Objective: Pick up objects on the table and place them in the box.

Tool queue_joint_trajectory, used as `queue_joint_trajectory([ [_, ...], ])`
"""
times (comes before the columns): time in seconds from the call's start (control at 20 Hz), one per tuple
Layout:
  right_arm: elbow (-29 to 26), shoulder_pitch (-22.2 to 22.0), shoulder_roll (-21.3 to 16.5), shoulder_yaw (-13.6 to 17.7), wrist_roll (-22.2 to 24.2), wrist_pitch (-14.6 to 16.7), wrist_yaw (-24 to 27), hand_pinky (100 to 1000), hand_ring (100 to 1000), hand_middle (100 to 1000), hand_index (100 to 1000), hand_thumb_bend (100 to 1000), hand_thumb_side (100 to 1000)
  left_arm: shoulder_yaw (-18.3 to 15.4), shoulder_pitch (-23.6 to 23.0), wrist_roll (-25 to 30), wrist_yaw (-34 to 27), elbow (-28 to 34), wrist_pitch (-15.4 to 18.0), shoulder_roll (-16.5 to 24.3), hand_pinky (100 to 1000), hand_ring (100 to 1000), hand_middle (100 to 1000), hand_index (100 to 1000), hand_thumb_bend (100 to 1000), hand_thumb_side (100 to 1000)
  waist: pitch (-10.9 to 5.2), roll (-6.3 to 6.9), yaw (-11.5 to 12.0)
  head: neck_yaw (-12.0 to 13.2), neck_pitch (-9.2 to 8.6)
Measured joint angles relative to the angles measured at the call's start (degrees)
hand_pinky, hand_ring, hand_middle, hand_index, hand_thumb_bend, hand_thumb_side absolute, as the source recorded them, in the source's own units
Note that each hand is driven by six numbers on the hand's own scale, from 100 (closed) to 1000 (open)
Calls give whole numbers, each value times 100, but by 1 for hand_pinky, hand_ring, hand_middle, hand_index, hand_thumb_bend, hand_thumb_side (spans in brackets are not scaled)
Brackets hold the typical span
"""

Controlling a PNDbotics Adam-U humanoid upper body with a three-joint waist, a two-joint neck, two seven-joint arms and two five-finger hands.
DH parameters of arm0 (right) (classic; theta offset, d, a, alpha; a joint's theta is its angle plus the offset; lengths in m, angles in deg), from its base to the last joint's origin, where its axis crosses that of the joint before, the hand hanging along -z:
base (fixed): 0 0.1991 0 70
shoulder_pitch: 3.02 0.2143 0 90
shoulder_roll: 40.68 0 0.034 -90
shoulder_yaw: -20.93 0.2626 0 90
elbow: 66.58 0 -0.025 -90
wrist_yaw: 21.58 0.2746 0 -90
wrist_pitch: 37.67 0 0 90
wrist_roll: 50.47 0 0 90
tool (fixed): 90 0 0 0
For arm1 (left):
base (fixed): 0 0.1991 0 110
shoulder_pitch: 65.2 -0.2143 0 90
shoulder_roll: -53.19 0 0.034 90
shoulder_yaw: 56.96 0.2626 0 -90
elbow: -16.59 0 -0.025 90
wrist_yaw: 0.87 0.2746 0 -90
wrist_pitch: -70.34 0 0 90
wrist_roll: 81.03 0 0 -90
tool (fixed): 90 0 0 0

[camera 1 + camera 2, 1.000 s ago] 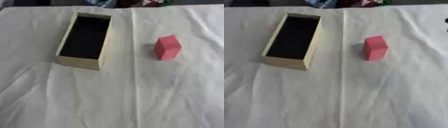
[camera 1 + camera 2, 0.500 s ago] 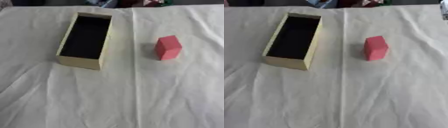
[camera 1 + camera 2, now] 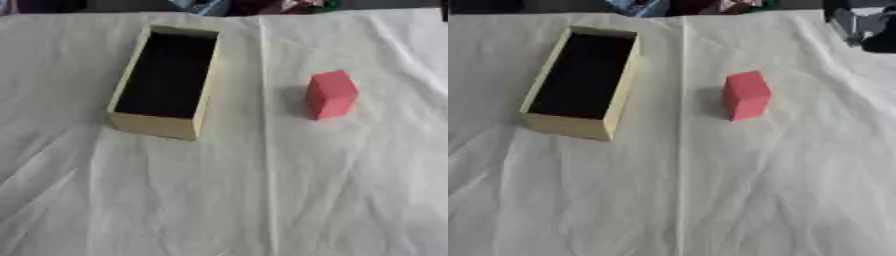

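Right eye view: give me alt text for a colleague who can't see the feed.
A pink block stands on a wrinkled white cloth, apart from and to the right of an open cream box with a dark, empty interior. The robot's right hand shows dark at the upper right corner, touching neither.

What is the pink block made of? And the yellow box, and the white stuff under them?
The pink block looks like matte foam or painted wood: no shine, soft edges. The box seems to be thin cardboard, with flat pale walls and a dark inside. The white cover is cloth or paper; it wrinkles.
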Motion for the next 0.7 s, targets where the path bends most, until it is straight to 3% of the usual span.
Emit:
queue_joint_trajectory([
  [0.3,517,504,3,-262,1153,335,-104,855,852,923,968,264,418,12,-3,25,-30,0,-11,0,564,540,547,698,100,117,-5,-2,28,-31,-4],
  [0.7,987,879,138,-613,1956,556,-137,860,857,914,973,393,395,35,-3,63,-50,0,-16,0,564,540,547,697,100,122,-7,-6,59,-94,-5],
])
